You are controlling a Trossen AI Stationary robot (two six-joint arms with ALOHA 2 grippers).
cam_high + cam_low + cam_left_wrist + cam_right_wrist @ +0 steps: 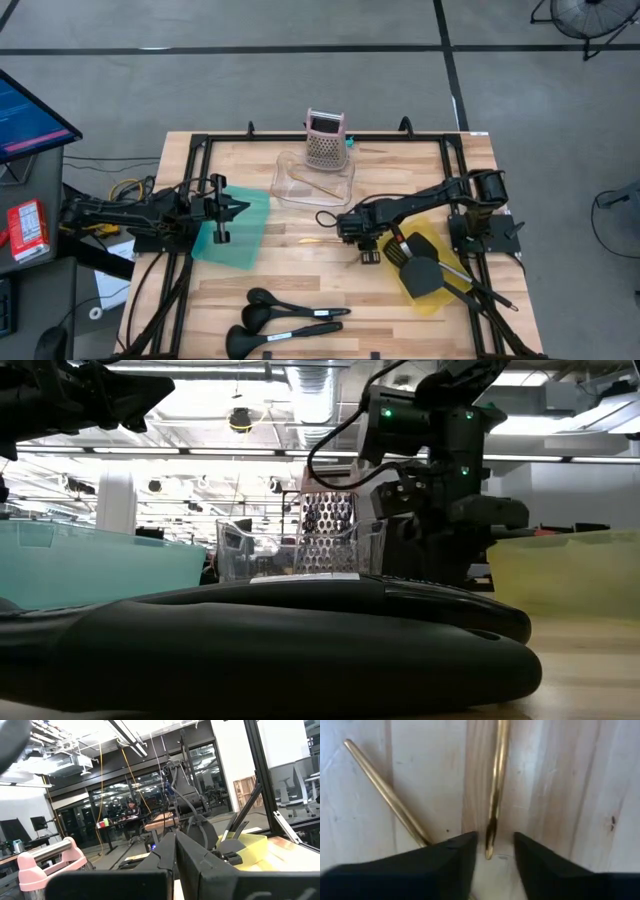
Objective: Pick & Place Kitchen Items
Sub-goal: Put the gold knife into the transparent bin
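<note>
Two thin golden sticks lie flat on the wooden table near its middle. In the right wrist view one stick (496, 785) runs away from the fingers, and the other (387, 795) slants off to one side. My right gripper (495, 857) points straight down, open, its fingertips on either side of the first stick's near end without touching it. In the high view it (355, 232) stands between the clear container and the yellow tray. My left gripper (222, 210) waits shut above the teal tray (240, 235) at the table's left.
Three black ladles and spoons (290, 318) lie near the front edge. A yellow tray (432, 292) at the right holds black turners. A clear container (315, 182) and a pink grater (325, 140) stand at the far middle. Black frame rails run along the table's edges.
</note>
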